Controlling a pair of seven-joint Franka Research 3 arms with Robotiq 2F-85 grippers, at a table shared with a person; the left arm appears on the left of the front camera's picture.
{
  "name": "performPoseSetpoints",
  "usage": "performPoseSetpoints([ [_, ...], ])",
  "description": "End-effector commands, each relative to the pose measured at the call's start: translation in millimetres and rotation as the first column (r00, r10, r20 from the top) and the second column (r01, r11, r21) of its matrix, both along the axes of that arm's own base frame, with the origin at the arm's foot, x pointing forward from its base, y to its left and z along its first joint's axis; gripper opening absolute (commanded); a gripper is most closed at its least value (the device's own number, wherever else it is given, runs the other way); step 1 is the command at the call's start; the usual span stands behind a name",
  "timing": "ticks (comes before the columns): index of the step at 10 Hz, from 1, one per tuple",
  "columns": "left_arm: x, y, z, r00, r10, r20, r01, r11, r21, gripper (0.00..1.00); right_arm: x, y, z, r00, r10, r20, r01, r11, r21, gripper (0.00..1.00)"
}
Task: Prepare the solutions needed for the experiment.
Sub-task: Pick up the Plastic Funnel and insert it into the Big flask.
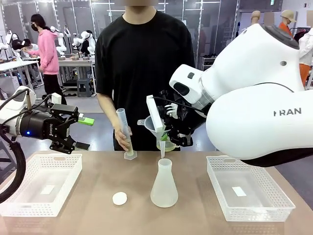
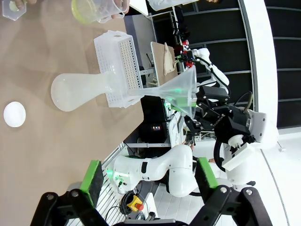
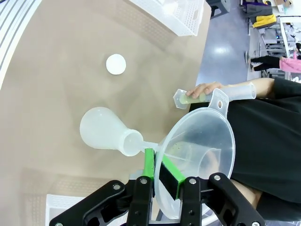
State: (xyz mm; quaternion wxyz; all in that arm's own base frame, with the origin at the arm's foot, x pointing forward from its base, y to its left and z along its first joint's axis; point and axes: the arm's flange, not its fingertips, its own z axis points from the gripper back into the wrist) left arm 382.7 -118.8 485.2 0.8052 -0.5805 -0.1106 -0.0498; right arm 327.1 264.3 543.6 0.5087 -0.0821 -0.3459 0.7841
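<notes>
At the table's centre, the right gripper (image 3: 159, 170) is clamped on the rim of a clear funnel (image 3: 197, 136), holding its spout at the mouth of the frosted flask (image 1: 164, 188), which stands upright on the table (image 1: 88, 215). At the far edge, the pale yellow liquid (image 3: 192, 97) lies in the bottom of a tilted measuring cylinder (image 1: 124, 129) held in the person's hand (image 1: 121, 138), and more shows in a beaker (image 1: 167, 145) behind the funnel. The left gripper (image 1: 78, 132) hangs above the left-hand white basket (image 1: 29, 208), fingers wide apart and holding nothing; a white disc (image 1: 120, 198) lies near the flask.
</notes>
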Motion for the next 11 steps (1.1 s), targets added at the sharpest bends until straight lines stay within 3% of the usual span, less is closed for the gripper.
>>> performPoseSetpoints([
  [1,-1,-2,2,1.0,0.003,0.0,-0.003,1.0,-0.028,1.0,7,-4,-11,1.0,0.021,-0.001,-0.021,1.0,0.021,0.06],
  [11,-1,-2,2,1.0,0.003,0.0,-0.003,1.0,-0.028,1.0,45,-11,-52,0.999,-0.032,-0.043,0.034,0.998,0.046,0.06],
])
